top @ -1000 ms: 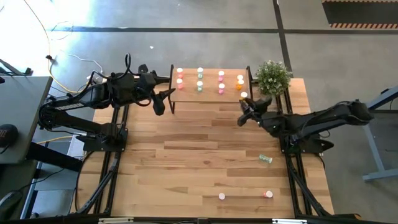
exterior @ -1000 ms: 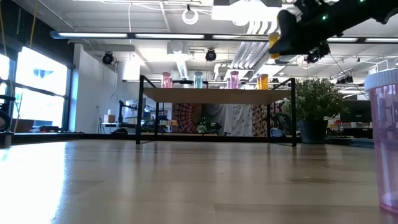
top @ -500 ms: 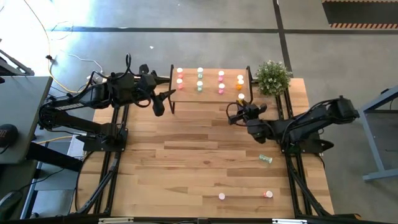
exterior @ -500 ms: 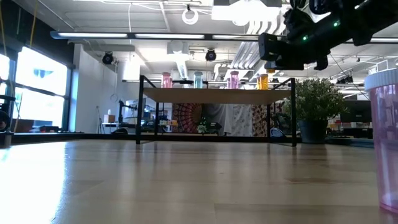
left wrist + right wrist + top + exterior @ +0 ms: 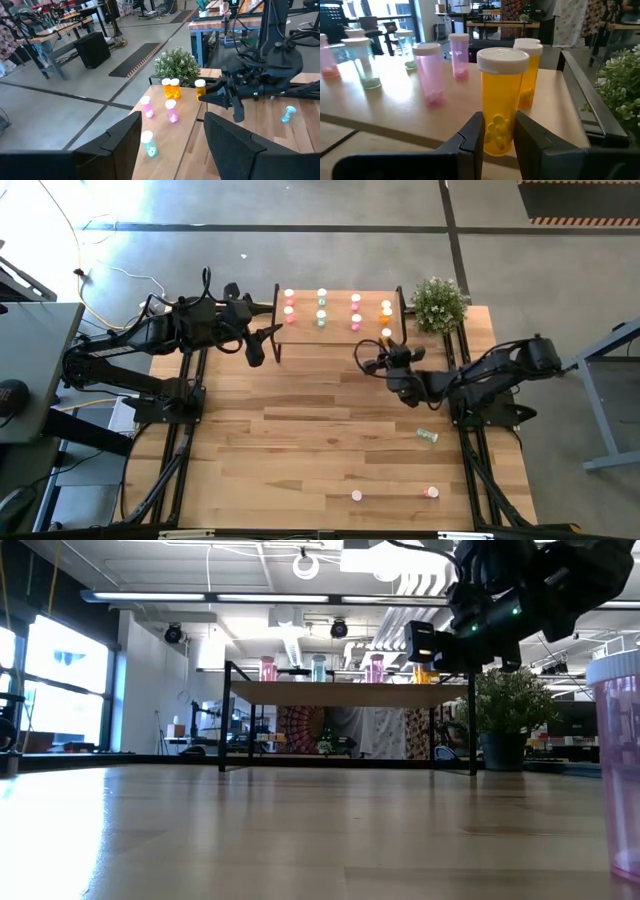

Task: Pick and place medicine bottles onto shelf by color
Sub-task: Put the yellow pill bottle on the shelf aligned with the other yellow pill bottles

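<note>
Bottles on shelf (image 5: pixel 340 330): two red (image 5: pixel 289 304), two green (image 5: pixel 322 307), two pink (image 5: pixel 355 312), two orange (image 5: pixel 386 308).
Held bottle (image 5: pixel 502 100): orange, upright, pinched by right gripper (image 5: pixel 497 135) fingers at the shelf's edge near the plant (image 5: pixel 438 302).
Bottles on surface (image 5: pixel 330 430): one green (image 5: pixel 427 436) lying, one pink (image 5: pixel 356 496) and one red (image 5: pixel 431 493) upright near the front.
Left gripper (image 5: pixel 170 140): fingers spread, beside the shelf's other end.
Room: concrete floor, workbenches behind.
</note>
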